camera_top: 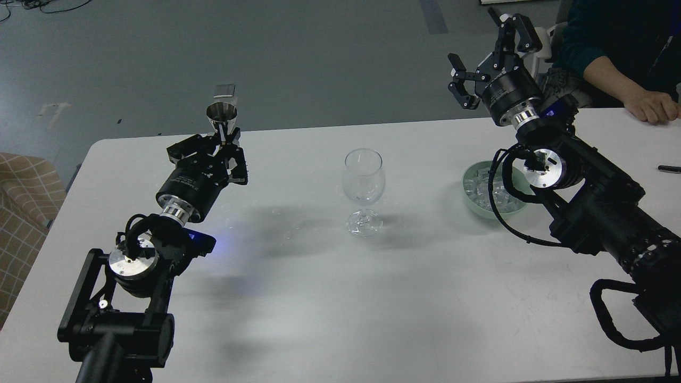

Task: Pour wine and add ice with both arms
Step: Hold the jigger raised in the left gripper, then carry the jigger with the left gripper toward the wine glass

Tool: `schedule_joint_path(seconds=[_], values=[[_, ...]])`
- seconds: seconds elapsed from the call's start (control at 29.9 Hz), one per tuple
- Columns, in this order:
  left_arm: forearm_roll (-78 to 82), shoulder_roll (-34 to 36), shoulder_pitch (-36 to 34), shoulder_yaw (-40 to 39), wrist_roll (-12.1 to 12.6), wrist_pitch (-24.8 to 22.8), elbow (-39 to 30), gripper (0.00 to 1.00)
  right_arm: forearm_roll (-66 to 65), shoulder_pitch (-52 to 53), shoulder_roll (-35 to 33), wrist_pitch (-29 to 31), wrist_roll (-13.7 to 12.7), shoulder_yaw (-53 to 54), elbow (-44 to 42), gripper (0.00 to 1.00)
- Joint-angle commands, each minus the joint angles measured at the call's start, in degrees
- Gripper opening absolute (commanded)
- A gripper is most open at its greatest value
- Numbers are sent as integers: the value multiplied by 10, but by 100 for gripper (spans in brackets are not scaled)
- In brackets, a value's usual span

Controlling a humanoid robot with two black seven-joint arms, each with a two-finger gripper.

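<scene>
A clear stemmed wine glass [363,183] stands upright in the middle of the white table [330,298]. Any wine in it is too faint to see. My left gripper [226,139] is shut on a small silver jigger cup [222,118], held upright at the table's far left edge, well left of the glass. My right gripper [487,45] is open and empty, raised above the far right edge. Below it a pale green bowl [471,199] holds several clear ice cubes [479,189], partly hidden by my right arm and its cable.
A person's hand [652,106] rests on the table's far right corner. A black pen [669,169] lies at the right edge. A checked fabric seat [21,202] stands left of the table.
</scene>
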Motion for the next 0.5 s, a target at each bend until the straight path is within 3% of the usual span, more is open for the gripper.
schedule_joint_path(seconds=[0.0,0.47], values=[[3,4,-1,2,2,23,-24,0,-1,1,0,0,0,0,0,100],[4,0,8,22,32,113,-146,0,-1,-1,1,-1,-1,-1,0,100]])
